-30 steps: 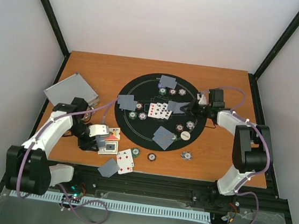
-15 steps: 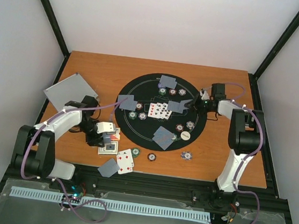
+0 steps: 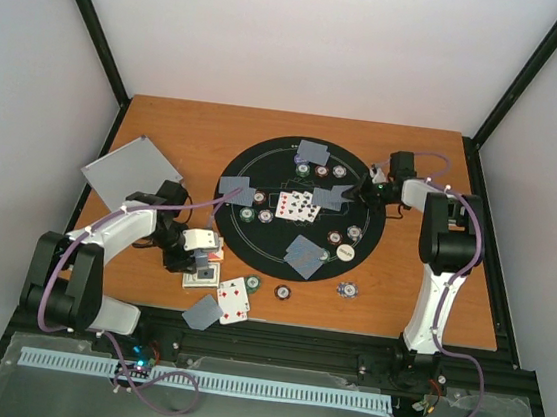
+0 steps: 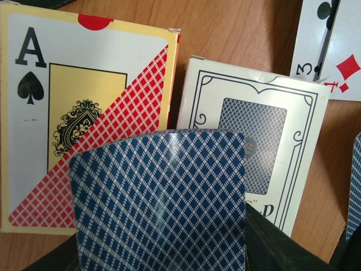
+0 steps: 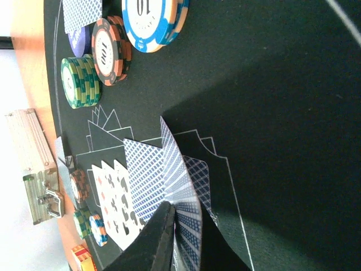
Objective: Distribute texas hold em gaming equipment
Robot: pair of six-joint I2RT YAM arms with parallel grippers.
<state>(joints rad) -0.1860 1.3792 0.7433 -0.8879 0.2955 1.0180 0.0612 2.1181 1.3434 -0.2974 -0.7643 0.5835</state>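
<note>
Both my claws at cards: left over the boxes, right on the black mat.
My left claw (image 3: pixel 199 243) is pressed onto a stack of blue-backed cards (image 4: pixel 161 203), holding it upright above a red-and-yellow card box (image 4: pixel 84 113) and a white card box (image 4: pixel 254 141) that lie side by side on the wooden table (image 3: pixel 197 129). My right claw (image 3: pixel 359 194) is low over the mat (image 5: pixel 271 113), its fingers (image 5: pixel 158 237) on either side of a fan of face-down cards (image 5: pixel 161 175); I cannot tell whether they pinch it. Beside the fan lie face-up cards (image 5: pixel 113 197); farther along the mat are a green chip stack (image 5: pixel 79 82), a brown chip (image 5: pixel 110 51) and a blue-white chip (image 5: pixel 152 20).
</note>
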